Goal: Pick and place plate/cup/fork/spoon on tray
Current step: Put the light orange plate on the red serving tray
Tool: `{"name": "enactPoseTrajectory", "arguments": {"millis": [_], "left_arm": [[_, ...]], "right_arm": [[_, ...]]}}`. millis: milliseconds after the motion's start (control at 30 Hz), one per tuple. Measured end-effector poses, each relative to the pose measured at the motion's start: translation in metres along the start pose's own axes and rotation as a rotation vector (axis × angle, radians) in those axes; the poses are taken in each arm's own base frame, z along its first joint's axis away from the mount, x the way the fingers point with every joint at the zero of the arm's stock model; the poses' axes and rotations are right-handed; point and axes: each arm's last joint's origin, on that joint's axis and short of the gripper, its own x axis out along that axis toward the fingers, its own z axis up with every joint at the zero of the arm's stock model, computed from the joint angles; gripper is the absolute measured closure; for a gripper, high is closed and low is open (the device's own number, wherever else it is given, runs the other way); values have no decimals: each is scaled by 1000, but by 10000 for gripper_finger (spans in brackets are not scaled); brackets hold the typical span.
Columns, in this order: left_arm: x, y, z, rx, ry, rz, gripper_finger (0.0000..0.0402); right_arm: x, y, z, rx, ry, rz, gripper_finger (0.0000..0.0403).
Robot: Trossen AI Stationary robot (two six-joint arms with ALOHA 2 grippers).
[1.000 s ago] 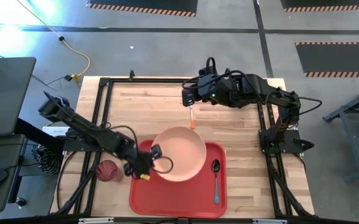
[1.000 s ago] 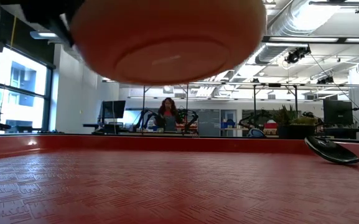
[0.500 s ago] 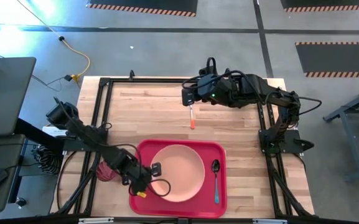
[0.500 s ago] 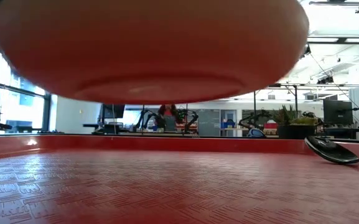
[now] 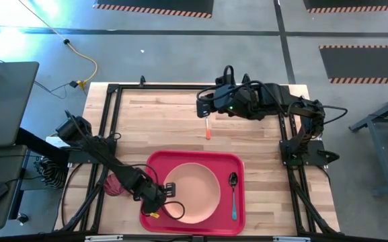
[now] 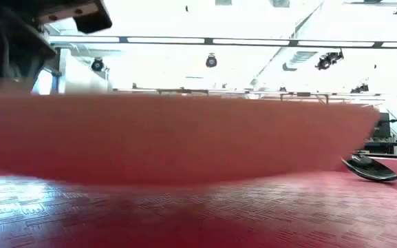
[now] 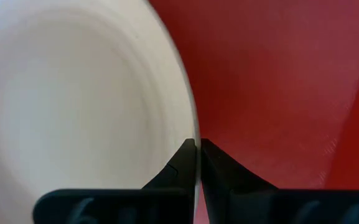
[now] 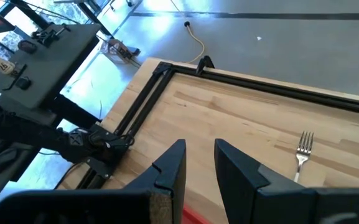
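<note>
High view shows me the plate [image 5: 192, 197] low over the tray [image 5: 237, 162], almost set down, its left rim pinched between the closed fingers of the left gripper [image 5: 160, 204]. I judge the task about half done: the spoon [image 5: 233, 193] already lies on the tray beside the plate, while the fork [image 5: 208, 126] is on the table and the cup [image 5: 115, 183] stands just outside the tray. My right gripper [image 5: 201, 108] waits above the fork, fingers slightly apart, holding nothing.
</note>
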Motion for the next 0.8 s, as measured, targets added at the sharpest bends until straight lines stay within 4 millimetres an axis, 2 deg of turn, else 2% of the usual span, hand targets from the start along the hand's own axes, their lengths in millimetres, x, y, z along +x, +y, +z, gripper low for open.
{"name": "enactPoseTrajectory", "arguments": {"millis": [433,800], "left_arm": [[5,3,-3,-28,-29,-20,400],[5,5,-4,-34,-31,-16,379]], "right_arm": [[-4,4,-6,-12,-2,12,327],[-5,4,-6,-13,-1,13,327]]}}
